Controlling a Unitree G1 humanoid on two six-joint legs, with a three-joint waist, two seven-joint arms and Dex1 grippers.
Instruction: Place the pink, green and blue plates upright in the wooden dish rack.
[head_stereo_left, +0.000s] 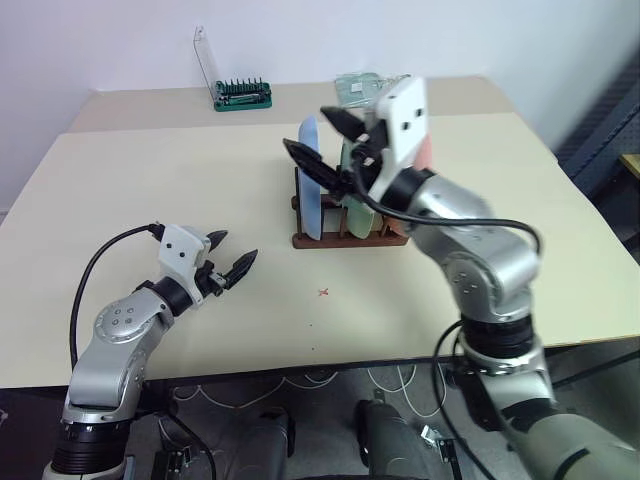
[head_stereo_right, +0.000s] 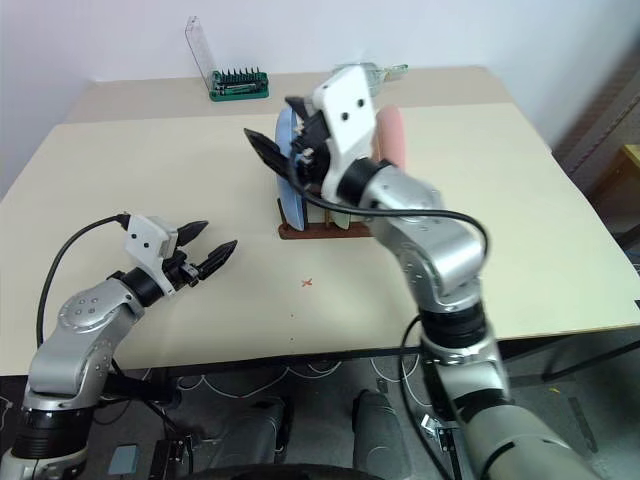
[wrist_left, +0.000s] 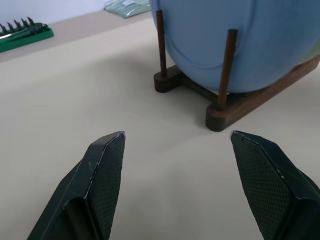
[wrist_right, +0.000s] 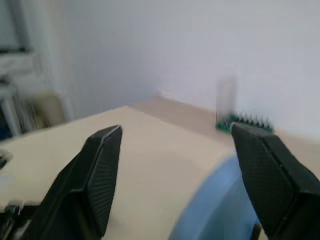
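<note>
Standing upright in wooden dish rack (head_stereo_left: 345, 238), blue plate (head_stereo_left: 311, 185) edge-on; both grippers' fingers spread.

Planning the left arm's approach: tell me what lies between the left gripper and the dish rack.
Bare tabletop, in the left wrist view, between left gripper and rack.

Right gripper (head_stereo_right: 283, 128) hangs spread above the blue plate (head_stereo_right: 287, 172), upper centre. Rack (head_stereo_right: 322, 228) holds all three plates upright. Left gripper (head_stereo_right: 210, 243) gapes lower left.

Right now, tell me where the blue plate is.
The blue plate stands upright in the wooden dish rack, at its left end beside the green plate, under the open right gripper.
</note>
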